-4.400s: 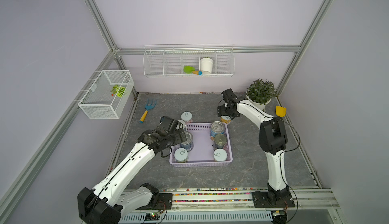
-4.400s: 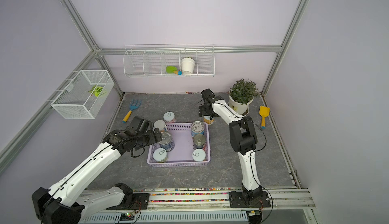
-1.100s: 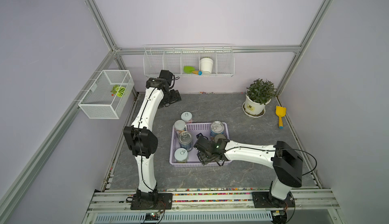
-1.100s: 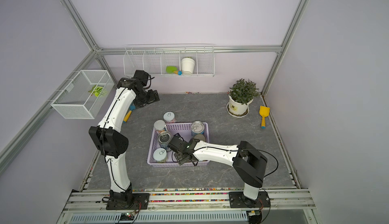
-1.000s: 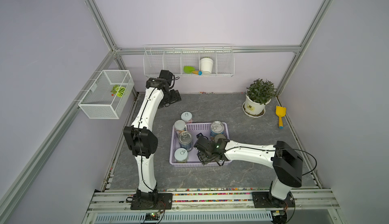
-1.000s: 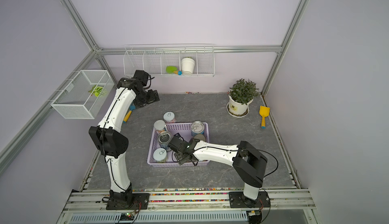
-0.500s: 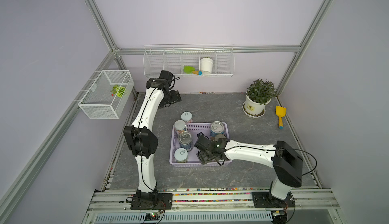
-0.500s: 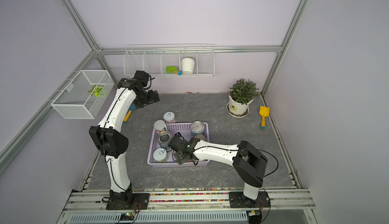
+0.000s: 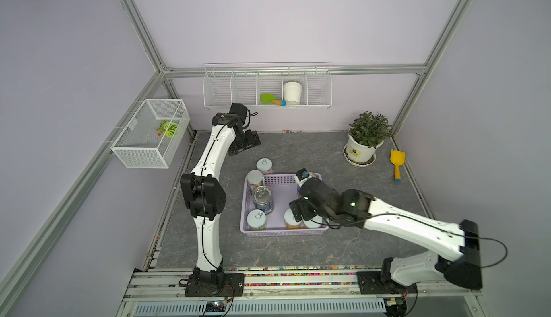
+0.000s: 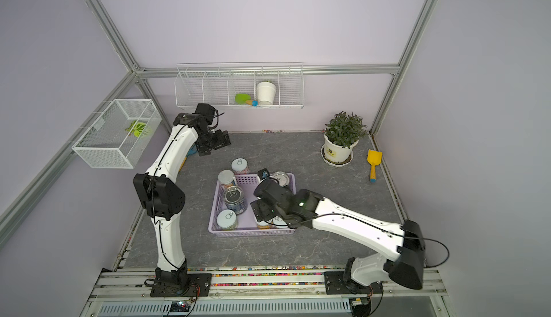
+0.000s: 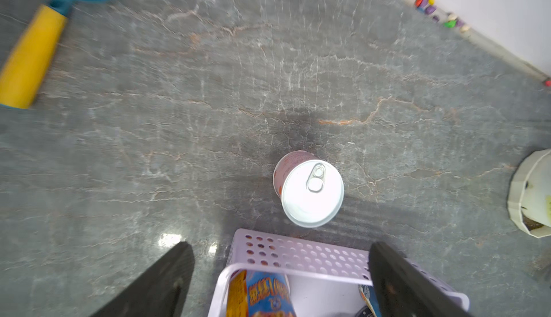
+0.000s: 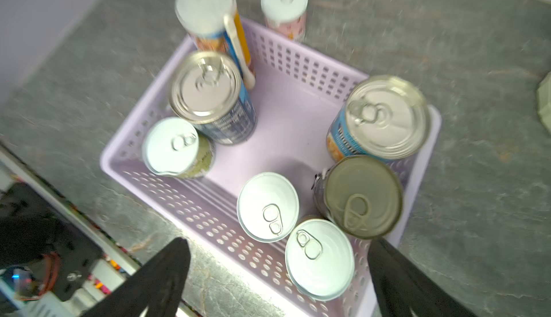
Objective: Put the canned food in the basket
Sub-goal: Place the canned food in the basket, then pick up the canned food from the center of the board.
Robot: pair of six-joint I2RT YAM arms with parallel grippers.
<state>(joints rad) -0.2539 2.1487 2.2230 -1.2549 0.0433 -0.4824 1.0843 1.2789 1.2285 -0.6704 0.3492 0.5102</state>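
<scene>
- Beyond the far wall of the lavender basket (image 9: 283, 232), one pink can (image 9: 264, 166) stands just beside it. A finger could hit the wall or tip the can.
- I see my left gripper (image 11: 281, 245) up high, wide open, holding nothing.
- I see my right gripper (image 12: 278, 242) wide open over the seven cans in the basket (image 12: 268, 206), holding none. A careless lift could bump them.

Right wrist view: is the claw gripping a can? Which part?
Nothing held. The right claw is open above the lavender basket, clear of the cans; left claw open, empty too.
</scene>
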